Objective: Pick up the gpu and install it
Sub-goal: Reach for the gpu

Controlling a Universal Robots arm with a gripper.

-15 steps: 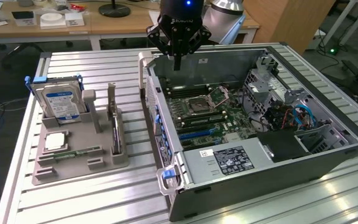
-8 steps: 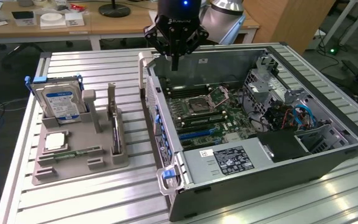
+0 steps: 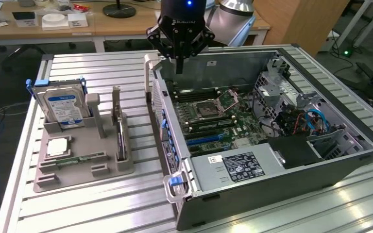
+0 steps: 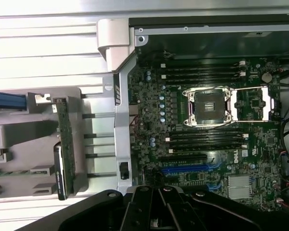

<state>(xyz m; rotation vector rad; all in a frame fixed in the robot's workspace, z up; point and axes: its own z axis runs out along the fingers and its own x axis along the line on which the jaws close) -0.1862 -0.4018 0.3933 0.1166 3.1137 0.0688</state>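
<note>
**Exterior view.** The computer case (image 3: 271, 194) lies open on the slatted table (image 3: 95, 73), with the motherboard (image 3: 228, 124) exposed. The gripper (image 3: 178, 70) hangs above the case's far wall, at the corner toward the exterior view's left. Its fingers are pressed together and carry nothing. The parts holder (image 3: 76, 170) sits just beside the case on the exterior view's left. The gpu (image 3: 118, 131) stands on edge in the holder slot nearest the case, with its pale bracket at the end farther from the camera. The hard drive (image 3: 60, 108) stands in a slot farther from the case.

**Wrist view.** The camera looks down across the case (image 4: 123, 120) wall. The closed gripper (image 4: 156, 211) points at the motherboard (image 4: 149, 110) edge, near a blue expansion slot (image 4: 185, 169). The gpu (image 4: 62, 149) appears edge-on outside the case wall, seated in the parts holder (image 4: 19, 127), with bare table between it and the wall.

**Step in hand.** Judged from these positions, this is the approach stage of the pick-up. The card has not been grasped and no slot in the case holds it.

**Requirement.** A grasp would call for the tool to be placed over the holder instead of the case. The fingers would be parted wide enough to straddle the card's thin upper edge. Closure would bear on the flat faces, clear of the bracket and the holder walls.
</note>
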